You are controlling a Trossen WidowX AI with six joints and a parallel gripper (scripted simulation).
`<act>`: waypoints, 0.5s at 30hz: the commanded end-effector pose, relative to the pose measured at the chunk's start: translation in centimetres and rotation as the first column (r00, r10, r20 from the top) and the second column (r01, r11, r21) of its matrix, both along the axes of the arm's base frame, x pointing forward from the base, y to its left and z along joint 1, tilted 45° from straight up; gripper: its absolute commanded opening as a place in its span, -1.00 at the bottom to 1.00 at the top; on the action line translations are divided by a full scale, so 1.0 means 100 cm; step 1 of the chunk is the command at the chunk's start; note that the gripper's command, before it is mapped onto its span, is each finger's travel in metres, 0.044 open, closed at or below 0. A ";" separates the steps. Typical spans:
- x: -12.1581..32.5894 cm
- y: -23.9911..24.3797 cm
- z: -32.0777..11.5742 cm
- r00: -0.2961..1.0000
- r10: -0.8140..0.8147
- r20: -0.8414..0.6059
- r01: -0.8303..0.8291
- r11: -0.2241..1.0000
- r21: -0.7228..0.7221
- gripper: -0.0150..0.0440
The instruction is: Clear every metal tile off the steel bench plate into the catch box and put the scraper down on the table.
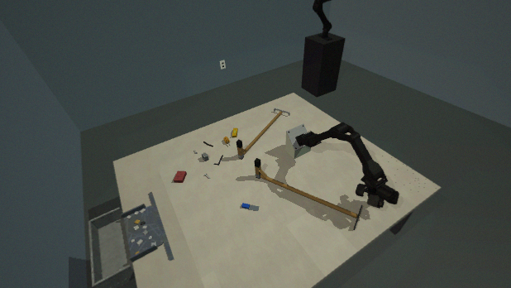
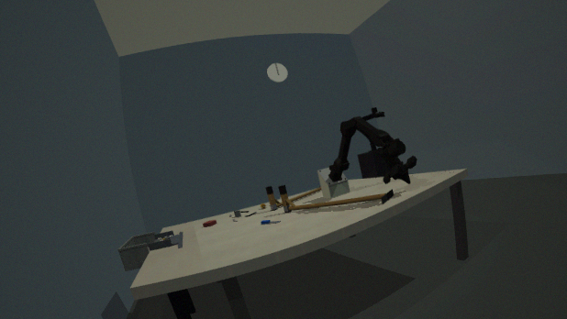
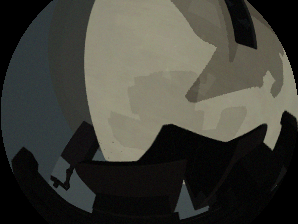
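Note:
The long scraper (image 1: 310, 195) (image 2: 339, 202) lies across the table, its upright black-topped grip toward the middle and its flat dark blade (image 1: 358, 218) (image 2: 387, 197) at the right. My gripper (image 1: 375, 201) (image 2: 405, 179) (image 3: 167, 129) is open and empty, above the table near the blade, not touching the handle. The steel bench plate (image 1: 142, 253) is at the left table edge. Several small tiles (image 1: 140, 242), pale and a few orange, lie spread on it. The catch box (image 1: 95, 258) (image 2: 133, 260) hangs beyond its far end; I see no tiles in it.
A rake (image 1: 265, 130) with a similar upright grip lies behind the scraper. A white box (image 1: 291, 145) (image 2: 327, 188) stands beside the arm's base. A blue-handled tool (image 1: 245, 205) (image 2: 265, 222), a red block (image 1: 179, 176) (image 2: 209, 224), a yellow item (image 1: 235, 132) and small tools lie around.

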State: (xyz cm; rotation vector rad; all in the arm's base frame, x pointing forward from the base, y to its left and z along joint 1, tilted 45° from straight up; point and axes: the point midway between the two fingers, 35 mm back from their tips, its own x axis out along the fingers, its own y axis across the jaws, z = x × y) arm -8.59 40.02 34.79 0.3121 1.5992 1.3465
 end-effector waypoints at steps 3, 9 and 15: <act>0.017 0.003 0.003 0.999 -0.018 0.045 0.017 0.999 0.042 -0.49; 0.032 0.005 0.006 0.996 -0.036 0.084 0.030 0.996 0.079 -0.49; 0.047 0.007 0.009 0.991 -0.056 0.124 0.042 0.993 0.114 -0.49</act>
